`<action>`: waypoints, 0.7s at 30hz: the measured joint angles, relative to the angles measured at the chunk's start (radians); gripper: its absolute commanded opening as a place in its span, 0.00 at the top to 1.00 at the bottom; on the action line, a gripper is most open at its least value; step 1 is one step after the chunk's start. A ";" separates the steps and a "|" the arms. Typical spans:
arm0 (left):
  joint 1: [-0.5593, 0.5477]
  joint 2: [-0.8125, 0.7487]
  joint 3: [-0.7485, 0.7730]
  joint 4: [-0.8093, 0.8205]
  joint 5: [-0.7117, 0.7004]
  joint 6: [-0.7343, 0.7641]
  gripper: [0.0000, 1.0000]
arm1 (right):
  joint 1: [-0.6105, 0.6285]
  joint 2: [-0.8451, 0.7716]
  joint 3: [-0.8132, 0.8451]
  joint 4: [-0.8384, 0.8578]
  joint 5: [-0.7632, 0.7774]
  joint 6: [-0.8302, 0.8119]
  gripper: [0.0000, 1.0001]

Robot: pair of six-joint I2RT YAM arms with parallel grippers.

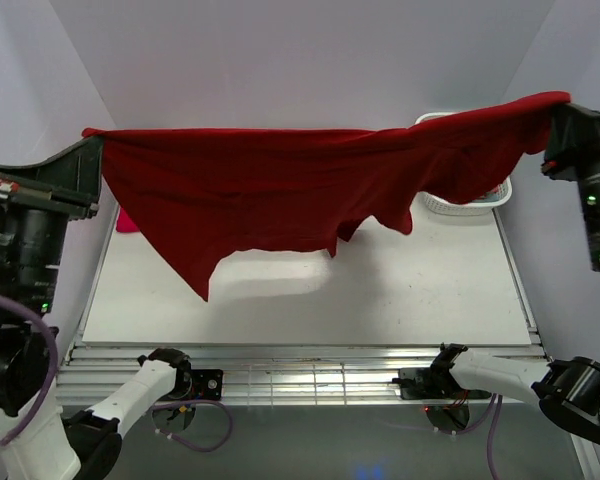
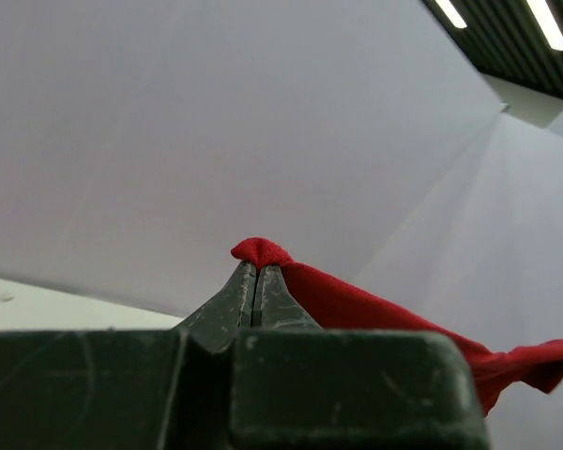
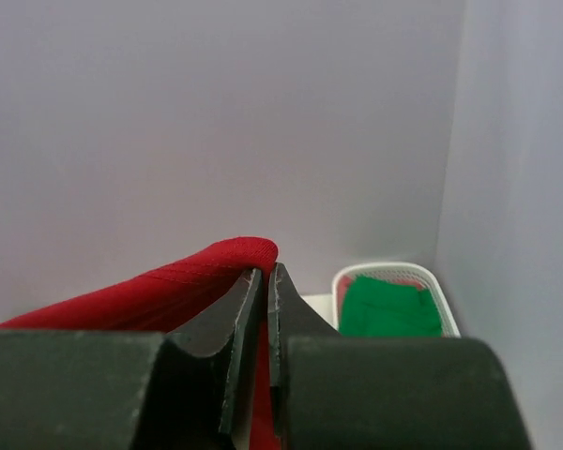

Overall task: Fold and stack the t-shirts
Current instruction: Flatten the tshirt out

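A large dark red t-shirt [image 1: 280, 195] hangs stretched across the table, held up by both arms. My left gripper [image 1: 92, 135] is shut on its left corner, where a small fold of red cloth [image 2: 260, 249] pokes out above the fingertips [image 2: 255, 272]. At the far right my right gripper [image 1: 560, 103] is shut on the other corner, with the red cloth [image 3: 188, 277] draped over its closed tips [image 3: 266, 274]. The lower edge hangs uneven above the tabletop. A green t-shirt [image 3: 387, 307] lies in the white basket. A bit of pinkish-red t-shirt [image 1: 125, 220] shows on the table behind the hanging cloth at left.
The white slotted basket [image 1: 475, 203] stands at the back right of the white table [image 1: 380, 300], partly hidden by the hanging shirt. White walls close in the back and both sides. The arm bases sit along the near edge.
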 measured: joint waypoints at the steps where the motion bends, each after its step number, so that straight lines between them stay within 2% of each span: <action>1: 0.000 -0.007 0.019 0.000 0.023 -0.010 1.00 | 0.000 -0.002 0.037 -0.012 -0.025 0.002 0.92; 5: 0.000 -0.023 0.103 -0.029 0.083 -0.044 1.00 | -0.001 -0.009 0.134 -0.018 -0.127 0.027 0.92; 11: 0.000 -0.035 0.167 -0.056 0.124 -0.085 1.00 | -0.001 -0.016 0.138 -0.014 -0.212 0.059 0.92; 17: 0.001 -0.057 0.032 -0.059 0.127 -0.087 1.00 | -0.002 -0.018 0.075 0.008 -0.179 0.063 0.92; 21: 0.001 0.010 -0.065 -0.083 0.144 -0.075 1.00 | -0.002 -0.014 -0.050 0.048 -0.091 0.058 0.92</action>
